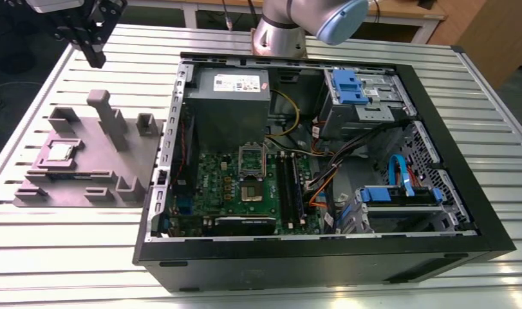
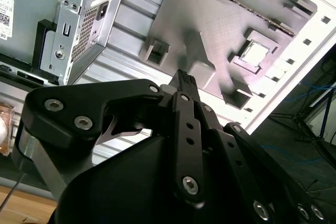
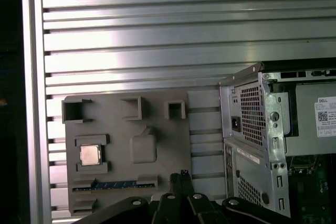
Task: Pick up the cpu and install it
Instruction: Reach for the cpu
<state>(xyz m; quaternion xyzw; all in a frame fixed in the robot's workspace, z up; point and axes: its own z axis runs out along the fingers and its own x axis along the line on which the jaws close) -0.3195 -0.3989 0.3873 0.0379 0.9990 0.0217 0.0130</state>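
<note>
Hangs high above the slatted aluminium table [image 1: 37, 219], toward the exterior view's left: black two-fingered claw [image 1: 96, 62] at the end of the arm, tips pointing down. Closed all the way, fingertips [image 2: 184, 75] pressed together, gripping nothing and touching nothing.

Below the claw and well apart from it, lying flat: small square cpu [image 1: 62, 152] with a shiny silver-grey metal top. Sits in a shallow square pocket of a grey moulded plastic fixture tray [image 1: 93, 168], which rests on the table. In both wrist views, shows out beyond the closed tips and off to one side of them: cpu [image 2: 255, 53], cpu [image 3: 90, 155], bright against the grey tray [image 3: 118, 127]. Closer to the tips than the cpu in those views: a plain raised block [image 3: 143, 148] of the same tray.

Farther from the claw, past the tray toward the exterior view's right: black open computer case [image 1: 329, 264] laid on its side. Holds a green motherboard [image 1: 214, 177] with a rectangular silver metal socket frame [image 1: 252, 168], and, on the claw's side of the board, a big grey power-supply box [image 1: 230, 106] with a white label.
</note>
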